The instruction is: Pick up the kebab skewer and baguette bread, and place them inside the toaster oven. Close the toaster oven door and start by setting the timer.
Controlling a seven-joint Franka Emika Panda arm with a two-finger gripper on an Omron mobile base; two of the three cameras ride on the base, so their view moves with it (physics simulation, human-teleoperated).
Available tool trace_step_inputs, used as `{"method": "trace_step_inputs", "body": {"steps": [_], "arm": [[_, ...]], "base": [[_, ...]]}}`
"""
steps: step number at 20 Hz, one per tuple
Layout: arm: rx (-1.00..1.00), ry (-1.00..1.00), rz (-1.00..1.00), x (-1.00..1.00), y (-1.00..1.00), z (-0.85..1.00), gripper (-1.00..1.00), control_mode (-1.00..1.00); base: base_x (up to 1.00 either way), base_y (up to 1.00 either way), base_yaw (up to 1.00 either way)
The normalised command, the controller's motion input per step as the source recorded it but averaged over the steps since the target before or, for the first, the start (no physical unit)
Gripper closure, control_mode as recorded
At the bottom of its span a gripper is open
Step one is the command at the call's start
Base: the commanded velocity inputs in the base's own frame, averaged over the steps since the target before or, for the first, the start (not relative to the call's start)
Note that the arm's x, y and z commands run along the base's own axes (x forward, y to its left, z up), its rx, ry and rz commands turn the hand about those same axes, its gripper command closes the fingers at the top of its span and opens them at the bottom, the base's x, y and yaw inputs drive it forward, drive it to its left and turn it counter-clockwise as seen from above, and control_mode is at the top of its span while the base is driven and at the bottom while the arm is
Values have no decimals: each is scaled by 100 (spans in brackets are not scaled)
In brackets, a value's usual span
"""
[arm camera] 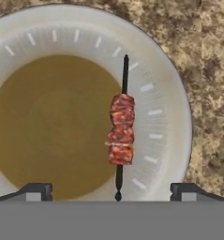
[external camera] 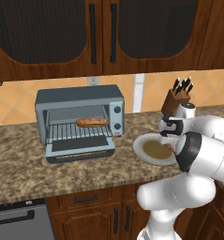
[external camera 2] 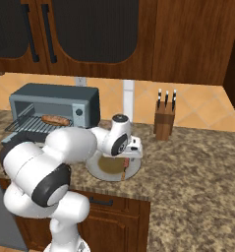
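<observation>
One toaster oven (external camera: 80, 110), one baguette bread (external camera: 92, 122), one kebab skewer (arm camera: 121, 133), one plate (arm camera: 172, 117), one knife block (external camera 2: 164, 121) with knives

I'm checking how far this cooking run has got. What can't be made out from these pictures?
- Kebab skewer: in the left base view the arm hides it on the plate.
- Toaster oven knobs: too small in both base views to read any setting.
- Toaster oven door: in the right base view the arm covers it.

the counter (external camera: 29, 168) carries the toaster oven (external camera: 78, 110) toward its left, a plate (external camera: 142, 151) near the front edge, a knife block (external camera: 172, 103) at the back.
</observation>
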Motion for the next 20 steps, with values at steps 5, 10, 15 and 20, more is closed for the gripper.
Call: {"method": "trace_step_inputs", "body": {"steps": [5, 10, 15, 20], "arm": [[0, 5, 0, 14, -9, -33, -100, -100], [0, 4, 0, 14, -14, -22, -100, -100], [0, 2, 0, 2, 0, -34, -100, -100], [0, 0, 0, 2, 0, -19, -100, -100]], "base": [[0, 0, 0], [0, 0, 0], [0, 0, 0], [0, 0, 0]]}}
